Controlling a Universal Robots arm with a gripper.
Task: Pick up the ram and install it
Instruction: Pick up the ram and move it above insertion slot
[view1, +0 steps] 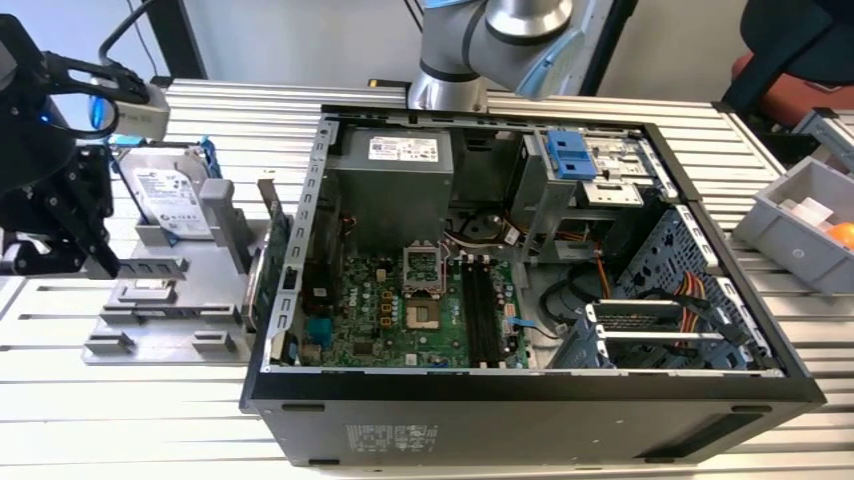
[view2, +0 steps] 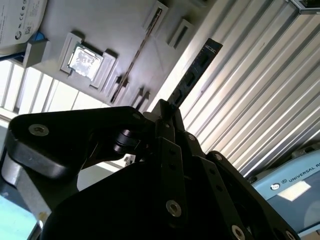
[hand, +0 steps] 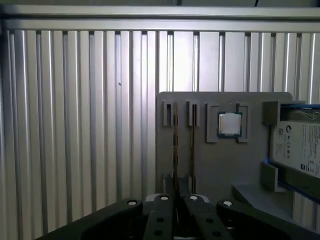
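We see the tool clamped on the ram (a long dark stick), held above the grey holder on the ribbed worktop, beside the open computer case.

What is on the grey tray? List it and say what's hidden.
A silvery chip, a propped-up hard drive and a thin stick on edge in a slot. The gripper, shut on the ram, covers one end of the tray; whatever lies under the drive is hidden.

The worktop is formed of glossy ribbed metal, the holder of matt grey plastic, the ram of dark matt board.
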